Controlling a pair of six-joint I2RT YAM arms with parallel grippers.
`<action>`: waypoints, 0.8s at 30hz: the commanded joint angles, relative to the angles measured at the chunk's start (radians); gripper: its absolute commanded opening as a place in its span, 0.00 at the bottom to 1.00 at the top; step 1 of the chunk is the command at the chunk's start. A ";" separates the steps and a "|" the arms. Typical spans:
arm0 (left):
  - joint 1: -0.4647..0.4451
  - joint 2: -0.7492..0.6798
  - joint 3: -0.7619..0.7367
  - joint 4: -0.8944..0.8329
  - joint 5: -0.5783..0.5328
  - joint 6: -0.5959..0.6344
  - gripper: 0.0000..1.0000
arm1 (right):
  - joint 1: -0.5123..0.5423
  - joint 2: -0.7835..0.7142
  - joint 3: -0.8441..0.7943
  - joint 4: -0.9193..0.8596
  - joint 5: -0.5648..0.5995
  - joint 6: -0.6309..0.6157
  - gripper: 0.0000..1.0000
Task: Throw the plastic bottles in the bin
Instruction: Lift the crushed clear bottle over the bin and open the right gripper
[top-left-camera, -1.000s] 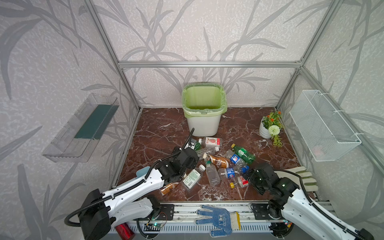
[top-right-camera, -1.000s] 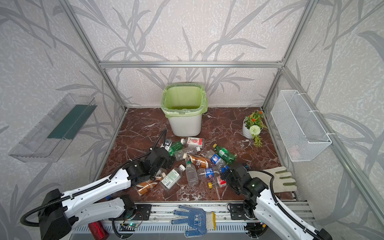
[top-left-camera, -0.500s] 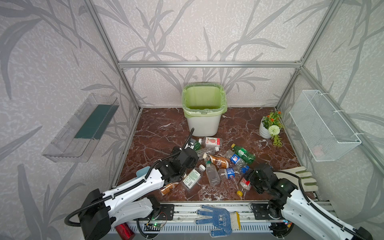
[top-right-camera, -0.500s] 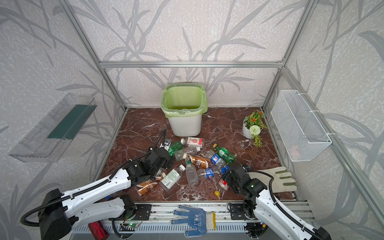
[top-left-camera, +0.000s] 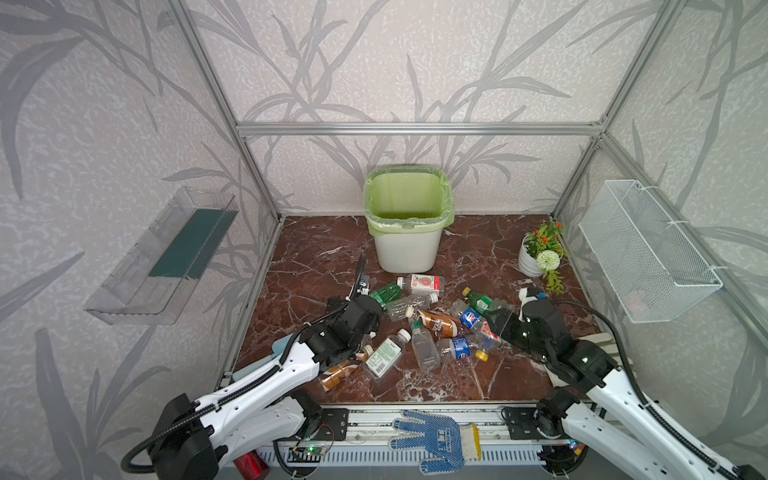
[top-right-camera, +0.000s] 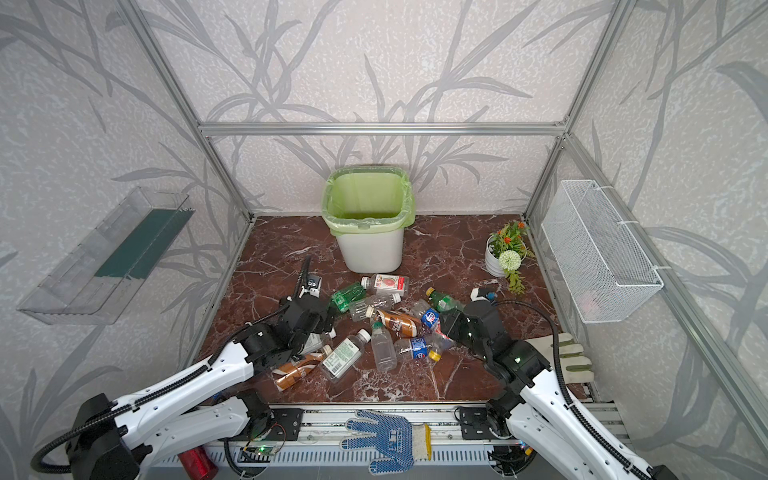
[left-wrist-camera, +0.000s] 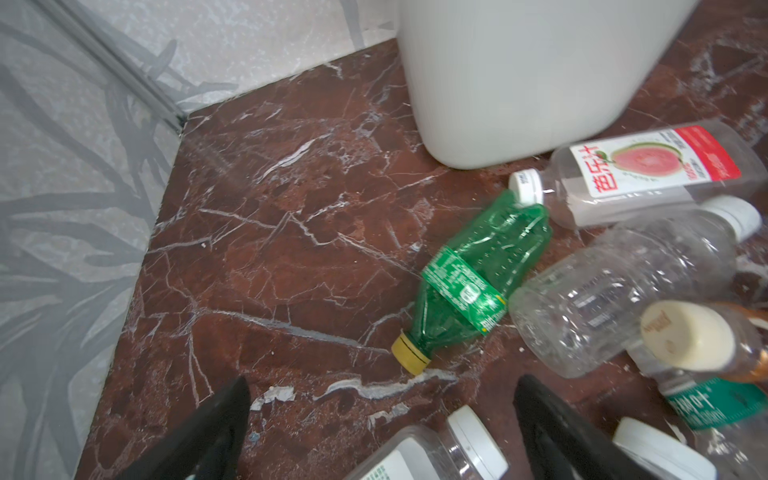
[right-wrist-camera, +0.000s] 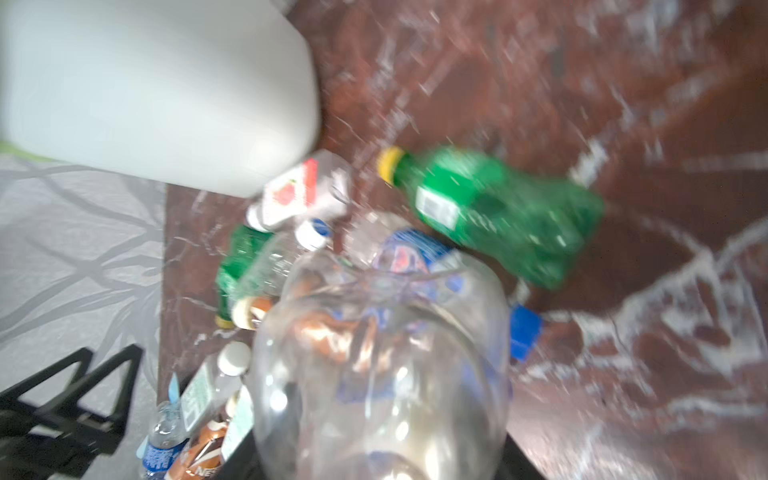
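Several plastic bottles (top-left-camera: 419, 328) (top-right-camera: 386, 328) lie in a heap on the marble floor in front of the bin (top-left-camera: 409, 249) (top-right-camera: 370, 253), a white wastebasket with a green liner. My left gripper (left-wrist-camera: 382, 415) (top-left-camera: 372, 309) is open and low at the heap's left edge. A clear white-capped bottle (left-wrist-camera: 457, 440) lies between its fingers, and a green yellow-capped bottle (left-wrist-camera: 469, 282) lies just beyond. My right gripper (right-wrist-camera: 382, 449) (top-left-camera: 500, 328) is shut on a clear bottle (right-wrist-camera: 382, 353) (top-left-camera: 486, 336) at the heap's right edge. That bottle hides the fingertips.
A flower pot (top-left-camera: 536, 257) stands at the back right. A wire basket (top-left-camera: 648, 249) hangs on the right wall and a clear tray (top-left-camera: 166, 253) on the left wall. A blue glove (top-left-camera: 432, 436) rests on the front rail.
My right gripper has closed on the clear bottle and moved away from the front rail toward the heap with it. The left gripper has opened slightly and hardly moved.
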 joint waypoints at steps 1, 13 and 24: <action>0.060 -0.021 -0.010 -0.052 0.020 -0.090 0.99 | 0.004 0.096 0.265 0.131 0.013 -0.418 0.50; 0.125 -0.015 -0.039 -0.072 0.076 -0.162 0.99 | 0.004 0.330 0.672 0.714 0.001 -0.719 0.51; 0.136 -0.039 -0.027 -0.098 0.107 -0.154 0.99 | 0.004 1.023 1.116 0.545 -0.213 -0.559 0.86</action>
